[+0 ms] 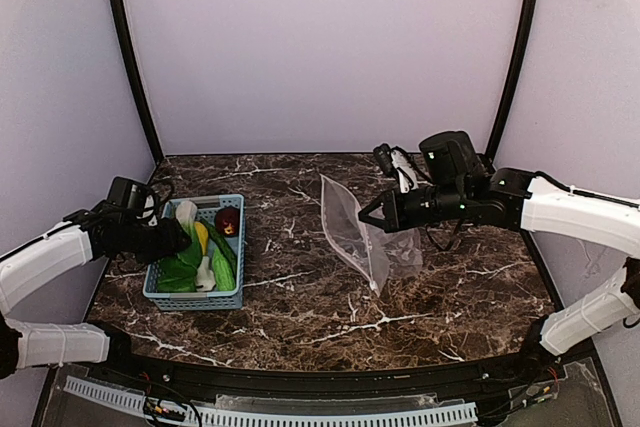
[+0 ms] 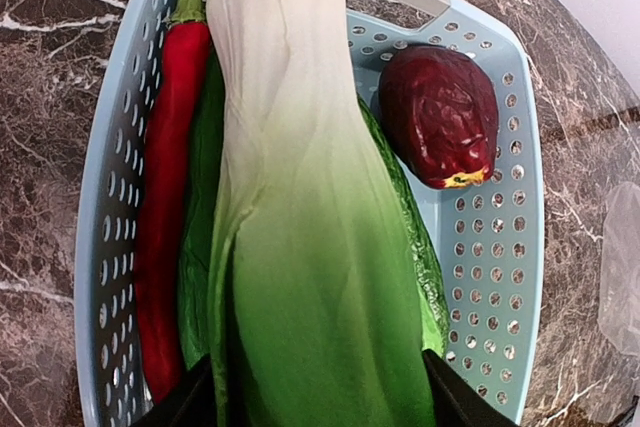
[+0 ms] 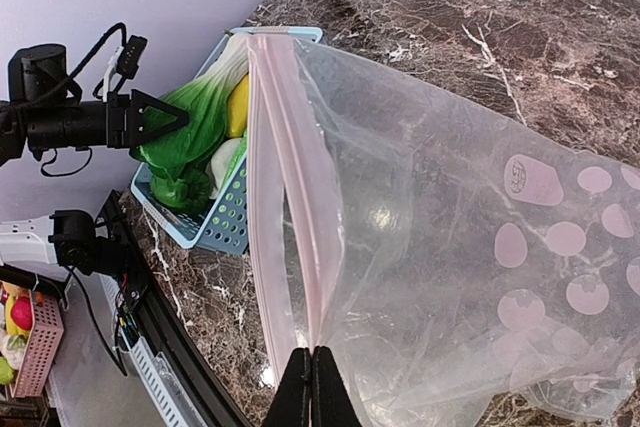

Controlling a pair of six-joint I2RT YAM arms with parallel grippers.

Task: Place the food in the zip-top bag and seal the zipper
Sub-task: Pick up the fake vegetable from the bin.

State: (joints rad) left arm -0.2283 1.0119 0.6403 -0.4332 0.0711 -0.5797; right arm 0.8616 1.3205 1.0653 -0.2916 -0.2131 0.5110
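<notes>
Top external view: a dark marbled table (image 1: 300, 297) carries all items.

Bag (image 1: 355, 232): clear plastic, right of centre, lifted by one edge and hanging with its lower end on the table. It is not yet loaded. The right gripper (image 1: 370, 215) is closed on the mouth edge. In the right wrist view the fingertips meet on the plastic just beside the pale zipper (image 3: 285, 177). Judgement: the film is thin, limp and slippery and will sag shut unless the mouth is held. The zipper strip is the only stiff part, so it is the sound place to hold and later to press closed.

Basket (image 1: 242, 247): light blue, perforated, at the left, well apart from the bag. All the food lies in it.

Leafy bunch (image 2: 310, 247): the largest piece, white at one end and green at the other, lying on top along the basket. The left gripper (image 1: 175, 237) has one finger on each side of the green end. Whether the pads already bear on it cannot be told. Judgement: a light, smooth toy that widens toward the green end. A hold across that broad part looks secure, though the glossy surface may slip.

Chilli (image 2: 165, 217): long and thin, against the basket wall and partly under the bunch, so it is awkward to reach until the bunch is out.

Dark red fruit (image 2: 438, 112): wrinkled, lying alone in a corner with room around it. Judgement: an easy pick across its width.

Yellow piece (image 3: 238, 107) and white piece (image 3: 225, 162): partly hidden, so their handling is not assessed.
</notes>
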